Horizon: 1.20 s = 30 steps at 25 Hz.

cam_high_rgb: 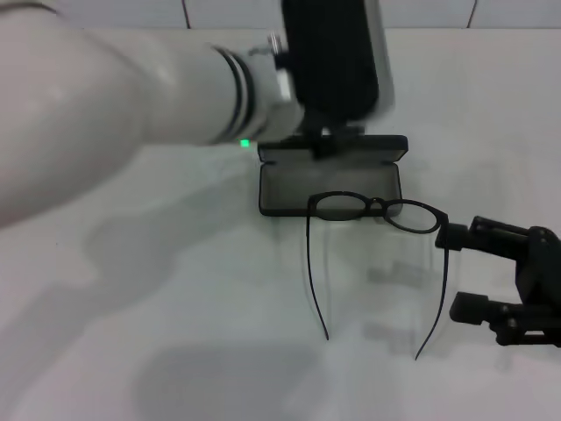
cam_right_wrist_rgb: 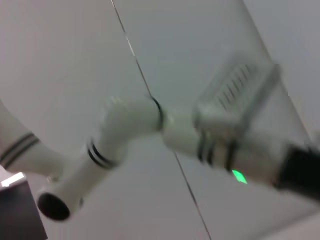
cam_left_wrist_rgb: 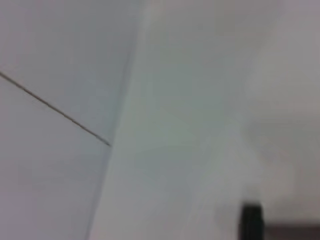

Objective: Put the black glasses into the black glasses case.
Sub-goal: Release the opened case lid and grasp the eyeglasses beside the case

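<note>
The black glasses case [cam_high_rgb: 329,186] lies open on the white table, grey lining up, with its lid [cam_high_rgb: 377,147] folded back. The black glasses [cam_high_rgb: 377,210] lie unfolded, the lenses resting at the case's front edge and both temple arms pointing toward me. My left gripper [cam_high_rgb: 329,140] hangs over the rear of the case at the lid; its black body hides the fingers. My right gripper [cam_high_rgb: 462,272] is above the table to the right of the glasses, open, with its upper finger [cam_high_rgb: 460,235] close to the right hinge of the frame and nothing between the fingers.
My left arm [cam_high_rgb: 131,96] spans the upper left of the head view and shows again, as left arm [cam_right_wrist_rgb: 130,125], in the right wrist view. The table [cam_high_rgb: 175,333] is white, and a tiled wall [cam_high_rgb: 105,13] runs behind it.
</note>
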{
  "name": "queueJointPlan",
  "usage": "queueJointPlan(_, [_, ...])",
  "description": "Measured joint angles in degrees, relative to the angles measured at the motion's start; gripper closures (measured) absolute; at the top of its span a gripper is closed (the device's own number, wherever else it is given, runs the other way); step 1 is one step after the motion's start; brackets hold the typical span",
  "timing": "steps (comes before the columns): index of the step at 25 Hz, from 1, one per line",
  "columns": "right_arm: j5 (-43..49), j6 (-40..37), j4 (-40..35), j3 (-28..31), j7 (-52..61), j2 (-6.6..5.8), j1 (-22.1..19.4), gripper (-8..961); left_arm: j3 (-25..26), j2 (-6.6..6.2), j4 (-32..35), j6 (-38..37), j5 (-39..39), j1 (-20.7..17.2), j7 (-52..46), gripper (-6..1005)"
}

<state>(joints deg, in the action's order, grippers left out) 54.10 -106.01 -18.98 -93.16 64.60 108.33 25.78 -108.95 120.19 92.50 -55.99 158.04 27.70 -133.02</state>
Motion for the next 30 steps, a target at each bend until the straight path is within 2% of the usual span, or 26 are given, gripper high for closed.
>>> queueJointPlan(3, [3.17,4.96,-3.97,-0.01,4.72,-1.61,-0.43,115,4.72,-0.18,4.03,-0.03,-7.63,-2.09,0.67,495])
queueJointPlan(6, [7.29,10.83,-10.25,0.38,10.86,-3.21,-1.66,115,11.74,-0.26,7.08,-0.05,-18.13,-4.71,2.27,496])
queueJointPlan(8, [13.44,14.46,-17.23,3.19,16.79,-3.82,-3.13,115,18.35,-0.32,8.24,-0.64,-30.14,-6.97,4.32,497])
queueJointPlan(9, [17.19,15.23,-20.46,5.47,19.22,-3.62,-3.84,115,21.04,-0.34,8.24,-1.64,-35.81,-7.72,6.13,497])
queueJointPlan(12, [31.44,15.15,-31.65,15.3,28.39,-1.07,-5.18,149,29.97,-0.44,5.4,-8.54,-53.48,-9.48,15.33,498])
queueJointPlan(14, [41.44,13.59,-39.57,20.78,35.35,1.27,-4.74,171,36.21,-0.46,0.84,-16.27,-64.72,-9.81,20.58,499])
queueJointPlan(16, [49.89,11.83,-46.41,23.93,41.89,3.16,-3.18,172,40.93,-0.46,-3.73,-22.38,-71.34,-9.82,22.96,522])
queueJointPlan(18, [56.18,9.67,-51.24,25.5,46.97,4.44,-0.86,173,46.12,-0.47,-11.23,-30.1,-76.86,-9.98,26.41,554])
queueJointPlan(20, [57.84,8.66,-52.87,25.92,48.61,4.78,0.31,174,47.35,-0.47,-13.52,-32.62,-77.92,-10.07,27.82,569])
queueJointPlan(21, [59.16,6.88,-54.15,26.4,51.71,4.87,3.37,174,48.46,-0.47,-15.93,-35.13,-78.12,-10.19,29.22,577])
queueJointPlan(25, [60.01,5.94,-53.85,26.77,57.01,3.43,8.15,269,51.22,-0.52,-24.39,-41.34,-78.05,-10.37,34.39,609])
queueJointPlan(28, [64.52,5.82,-53.61,26.71,61.35,2.4,11.85,269,51.7,-0.72,-28.85,-43.1,-78.04,-10.46,38.21,632])
queueJointPlan(30, [68.22,5.43,-52.99,26.67,62.64,2.41,13.85,270,51.73,-0.81,-31.7,-43.51,-78.08,-10.7,40.68,632])
